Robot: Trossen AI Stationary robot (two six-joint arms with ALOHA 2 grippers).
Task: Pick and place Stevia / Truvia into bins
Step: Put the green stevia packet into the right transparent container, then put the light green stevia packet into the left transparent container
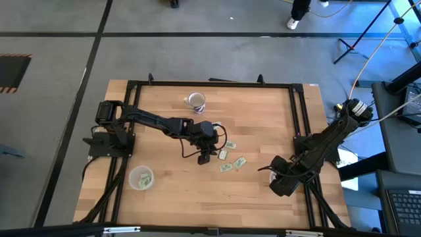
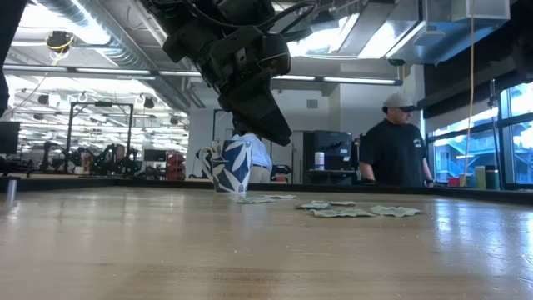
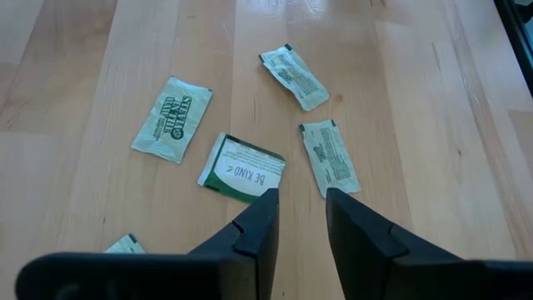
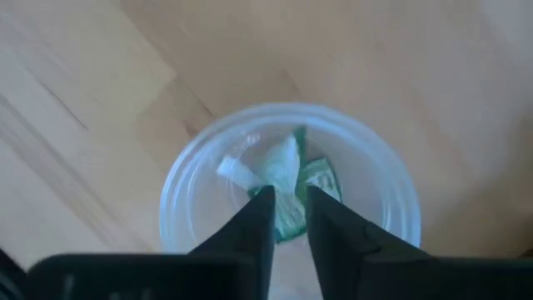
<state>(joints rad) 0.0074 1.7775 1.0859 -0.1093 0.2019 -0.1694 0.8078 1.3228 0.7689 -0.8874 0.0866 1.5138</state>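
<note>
- Bright ceiling strip lights (image 2: 366, 79) glare across the upper low view.
- The pale wooden tabletop (image 2: 266, 250) blurs at bottom.
- The clear round plastic cup (image 4: 287, 179) looks soft, unfocused.

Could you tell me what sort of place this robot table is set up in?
Probably an open-plan robotics lab or workshop: exposed ceiling ducts, further black-framed rigs across the room, a computer keyboard beside the wooden table, and a person in a cap standing behind it.
</note>
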